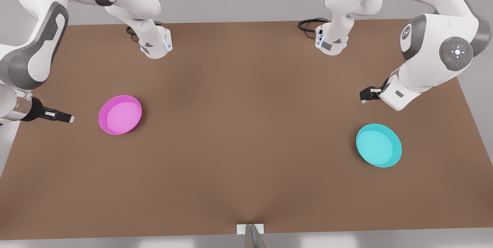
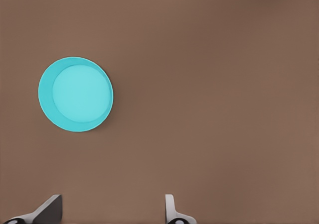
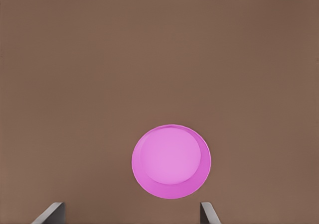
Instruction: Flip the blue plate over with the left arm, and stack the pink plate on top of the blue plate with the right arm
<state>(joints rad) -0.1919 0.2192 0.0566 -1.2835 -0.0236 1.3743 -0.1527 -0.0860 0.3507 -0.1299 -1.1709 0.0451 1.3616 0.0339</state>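
Two plates lie rim-up on the brown table [image 1: 246, 144], each arm off to its own side.

Front view: the right gripper [image 1: 63, 117] sits just beside the pink plate [image 1: 120, 114], not touching; the left gripper [image 1: 368, 94] hangs near the blue plate [image 1: 378, 145], apart from it.
Left wrist view: fingers [image 2: 47, 209] spread, empty; blue plate lies ahead of them, off toward one finger.
Right wrist view: fingers [image 3: 50, 214] spread, empty; pink plate [image 3: 171, 161] lies just ahead, between them.
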